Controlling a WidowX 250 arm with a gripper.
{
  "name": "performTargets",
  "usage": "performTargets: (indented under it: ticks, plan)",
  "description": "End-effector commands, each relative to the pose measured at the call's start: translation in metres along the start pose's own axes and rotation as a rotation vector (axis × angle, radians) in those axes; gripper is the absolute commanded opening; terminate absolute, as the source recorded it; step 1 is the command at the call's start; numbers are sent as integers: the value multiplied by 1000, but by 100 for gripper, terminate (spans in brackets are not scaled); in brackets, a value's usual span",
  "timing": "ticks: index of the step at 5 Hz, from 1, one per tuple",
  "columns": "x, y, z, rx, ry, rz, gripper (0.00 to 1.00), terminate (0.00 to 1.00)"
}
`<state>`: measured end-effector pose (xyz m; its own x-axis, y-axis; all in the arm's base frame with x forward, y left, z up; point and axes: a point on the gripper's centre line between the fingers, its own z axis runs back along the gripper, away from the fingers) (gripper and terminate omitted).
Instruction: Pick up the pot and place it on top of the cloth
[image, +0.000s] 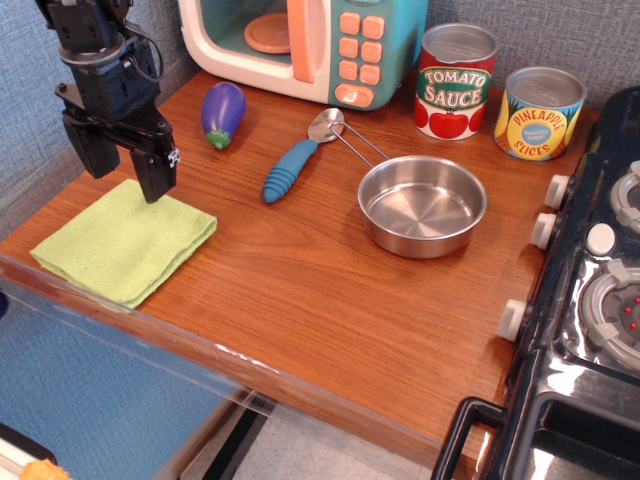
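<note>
Shiny stainless-steel pot (422, 205); soft matt woven cloth (125, 243); glossy wood-grain tabletop (320, 290); smooth plastic eggplant (222, 113); ribbed blue-handled metal spoon (297, 159); paper-labelled tomato sauce can (455, 82).

- My arm comes down from the upper left corner, black and near vertical, with cables looped beside the wrist.
- My gripper (125, 165) points downward, its 2 black fingers (154, 170) hanging side by side.
- The fingers stand apart with a clear gap, and nothing is between them.

Wooden table (300, 290) | carries cloth (125, 243), pot (422, 206), spoon (300, 158), eggplant (223, 113), toy microwave (300, 45), two cans (455, 80)
</note>
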<state>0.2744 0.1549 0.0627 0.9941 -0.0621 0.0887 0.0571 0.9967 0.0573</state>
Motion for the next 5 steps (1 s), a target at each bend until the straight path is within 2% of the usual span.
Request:
performTargets:
  ticks: [1,2,3,4,5]
  plan:
    - [0,0,0,0,0,0,100,0]
    - [9,-13,-1,-13,11,-54,100,0]
    - [29,-39,-1,-35,7,-115,100,0]
    - [54,-89,5,-53,-14,-269,100,0]
    - [77,-141,22,-85,-76,-514,100,0]
